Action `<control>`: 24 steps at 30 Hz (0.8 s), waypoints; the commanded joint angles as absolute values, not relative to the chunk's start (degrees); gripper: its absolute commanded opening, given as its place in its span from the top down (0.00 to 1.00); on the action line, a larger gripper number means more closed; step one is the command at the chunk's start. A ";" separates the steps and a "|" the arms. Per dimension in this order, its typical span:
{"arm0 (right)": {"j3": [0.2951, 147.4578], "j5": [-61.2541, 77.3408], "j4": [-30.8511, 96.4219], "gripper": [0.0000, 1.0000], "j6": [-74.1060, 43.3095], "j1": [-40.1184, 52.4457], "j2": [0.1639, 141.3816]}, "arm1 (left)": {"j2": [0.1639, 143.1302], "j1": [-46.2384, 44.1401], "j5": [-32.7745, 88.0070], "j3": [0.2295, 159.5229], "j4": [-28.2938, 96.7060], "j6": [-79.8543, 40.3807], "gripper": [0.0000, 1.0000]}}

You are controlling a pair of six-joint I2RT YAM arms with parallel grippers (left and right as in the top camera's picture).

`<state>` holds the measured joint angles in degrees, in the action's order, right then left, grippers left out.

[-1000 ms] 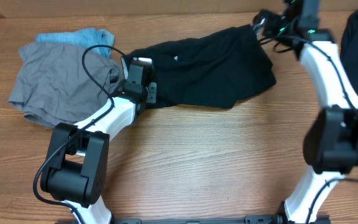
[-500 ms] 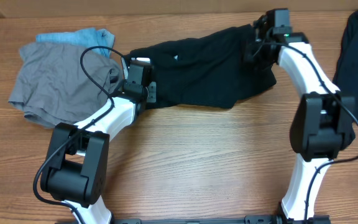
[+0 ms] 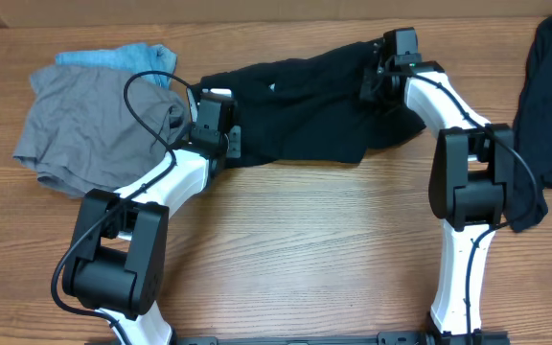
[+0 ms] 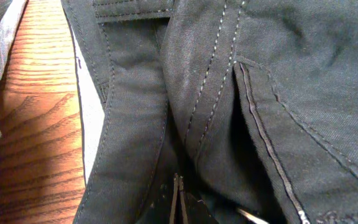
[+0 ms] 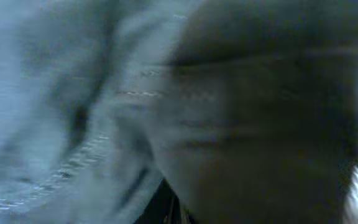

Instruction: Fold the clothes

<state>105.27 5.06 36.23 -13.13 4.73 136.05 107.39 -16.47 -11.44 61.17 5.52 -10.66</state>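
Where it lies across the upper centre, the black garment point(image 3: 305, 96) shows twill with pale stitching, its fold pinched shut in the left gripper point(image 4: 178, 198). Since the earlier frame the right gripper point(image 3: 377, 81) has moved left onto its right end; the fingers are shut. A grey garment point(image 3: 84, 125) and a light-blue garment point(image 3: 123, 55) lie upper left, a dark garment point(image 3: 544, 96) far right
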 commanded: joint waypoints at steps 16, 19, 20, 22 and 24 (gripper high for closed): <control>119.15 16.43 58.26 0.04 -3.38 -10.41 127.66 | 93.47 -21.19 -8.80 69.56 5.85 -9.30 0.82; 116.75 26.94 57.74 0.05 3.14 -13.08 129.62 | 90.94 -22.63 -7.42 69.56 6.04 -8.73 0.83; 115.77 29.15 57.56 0.05 4.97 -13.43 130.19 | 90.17 -23.27 -7.40 69.56 6.15 -8.75 0.84; 114.48 31.77 57.63 0.04 9.41 -13.52 131.98 | 88.88 -24.32 -6.90 69.56 6.28 -8.69 0.85; 113.21 32.77 56.88 0.01 11.00 -13.28 133.01 | 88.20 -24.80 -4.75 69.56 6.61 -7.84 0.86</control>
<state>114.65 26.37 57.84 5.26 -14.55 131.59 90.24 -23.92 -7.92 68.31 6.13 -9.91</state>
